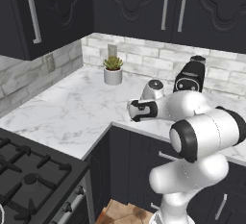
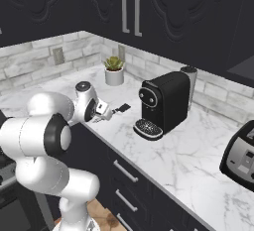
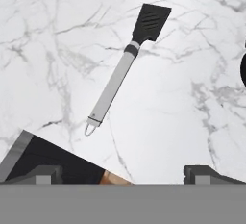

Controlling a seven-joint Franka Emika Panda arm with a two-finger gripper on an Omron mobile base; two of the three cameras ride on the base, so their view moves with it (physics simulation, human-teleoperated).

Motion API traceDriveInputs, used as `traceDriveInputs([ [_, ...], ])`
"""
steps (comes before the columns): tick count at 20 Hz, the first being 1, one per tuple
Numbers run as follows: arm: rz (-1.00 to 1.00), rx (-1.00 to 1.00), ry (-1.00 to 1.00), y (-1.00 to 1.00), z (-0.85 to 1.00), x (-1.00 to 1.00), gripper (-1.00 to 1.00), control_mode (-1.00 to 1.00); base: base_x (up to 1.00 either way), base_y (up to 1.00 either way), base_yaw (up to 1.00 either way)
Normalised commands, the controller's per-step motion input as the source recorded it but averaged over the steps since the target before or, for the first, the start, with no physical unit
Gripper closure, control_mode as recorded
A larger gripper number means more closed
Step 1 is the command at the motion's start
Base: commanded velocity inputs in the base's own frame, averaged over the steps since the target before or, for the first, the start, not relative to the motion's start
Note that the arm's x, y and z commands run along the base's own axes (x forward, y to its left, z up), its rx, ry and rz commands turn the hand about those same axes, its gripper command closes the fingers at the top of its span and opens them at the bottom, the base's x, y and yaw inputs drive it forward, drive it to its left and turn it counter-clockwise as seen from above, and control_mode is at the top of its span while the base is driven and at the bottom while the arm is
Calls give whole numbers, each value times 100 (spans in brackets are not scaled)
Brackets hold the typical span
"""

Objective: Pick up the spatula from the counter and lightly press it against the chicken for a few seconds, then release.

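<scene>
We find the gripper [image 3: 124, 174] open and empty. The spatula [image 3: 120, 71] lies just beyond it, handle nearest the counter [image 3: 192, 122] edge, blade far.

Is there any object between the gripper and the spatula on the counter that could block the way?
Nothing visible does. The spatula lies flat and alone on the marble counter, and in the hand view bare marble lies between it and the open gripper.
</scene>
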Motion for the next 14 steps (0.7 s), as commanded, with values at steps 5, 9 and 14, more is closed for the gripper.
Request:
traceDriveInputs([
  [5, 0, 0, 3, 0, -17, 20, -100, -100, 0, 0, 0],
  [9, 0, 0, 3, 0, -16, 24, -100, -100, 0, 0, 0],
  [14, 0, 0, 3, 0, -16, 21, -100, -100, 0, 0, 0],
])
